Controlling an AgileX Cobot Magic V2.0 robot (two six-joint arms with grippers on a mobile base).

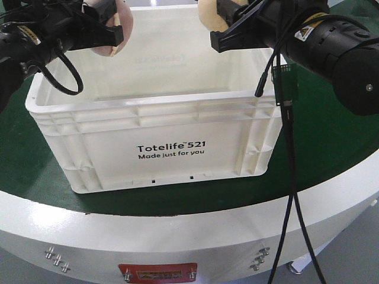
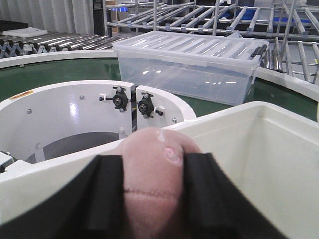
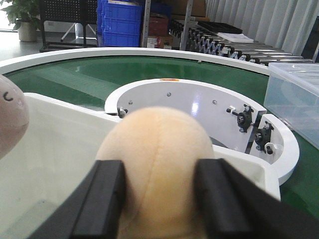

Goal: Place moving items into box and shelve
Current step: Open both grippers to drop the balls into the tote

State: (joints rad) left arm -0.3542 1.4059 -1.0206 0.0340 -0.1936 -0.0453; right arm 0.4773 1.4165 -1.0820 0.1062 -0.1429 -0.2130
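The white box (image 1: 166,127) sits on the green conveyor belt (image 1: 18,160), its printed side nearest. Above its open top, the left gripper (image 1: 115,26) has its jaws clamped on a pink plush toy (image 2: 152,184). The right gripper (image 1: 218,23) grips a cream plush toy (image 3: 157,164). A clear lidded bin (image 2: 189,69) lies beyond.

We see the box (image 1: 177,127), a large white crate with a ribbed rim and black print "Totelife 521 Made just for you", standing upright and open-topped on the green belt (image 1: 331,148). Over its far rim, the left gripper (image 2: 152,209) clamps the pink plush toy (image 2: 152,184) and the right gripper (image 3: 159,199) clamps the cream plush toy (image 3: 159,159).
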